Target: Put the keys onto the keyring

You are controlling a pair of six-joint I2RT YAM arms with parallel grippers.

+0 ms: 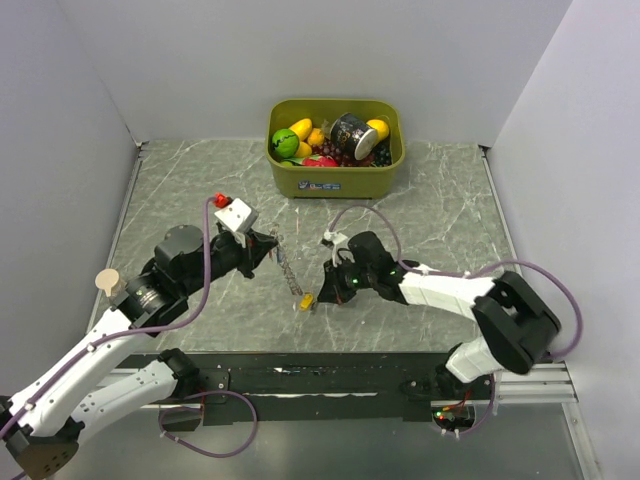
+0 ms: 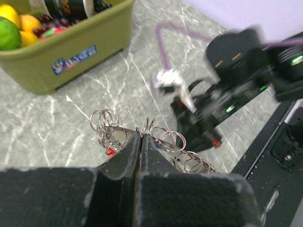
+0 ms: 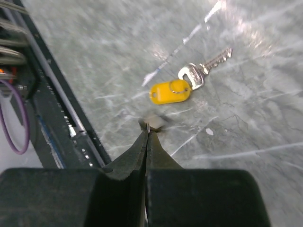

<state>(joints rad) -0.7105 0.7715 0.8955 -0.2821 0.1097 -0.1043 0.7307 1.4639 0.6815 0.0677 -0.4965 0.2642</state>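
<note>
1. A black rail (image 1: 330,378) runs along the near edge of the table (image 1: 440,210), seen from above. Both arms reach out over it onto the grey marbled top.
2. The right claw (image 3: 147,130) is low over the table just beyond the rail, its two fingers pressed together. A thin glint of metal shows at the very tips, but whether anything is pinched there cannot be told. A small pale scrap (image 3: 154,122) lies right at the tips; what it is cannot be told.
3. Just past that claw lies a key with a yellow tag (image 3: 170,91). It lies flat on the table with its silver blade pointing away from the claw. It is near the tips but apart from them.
4. Farther out and to the left, the left claw (image 2: 140,135) is pressed together on the keyring (image 1: 286,262). The keyring shows as a string of linked silver rings. In the wrist view the rings fan out on both sides of the fingers and one stands up between the tips. From above, the string trails from the claw towards the yellow-tagged key.
5. A spot of red (image 2: 110,151) shows among the rings beside the left finger, mostly hidden.
6. At the far side of the table stands an olive-green bin (image 1: 335,180). It holds toy fruit (image 1: 300,128) and a dark can (image 1: 350,130).
</note>
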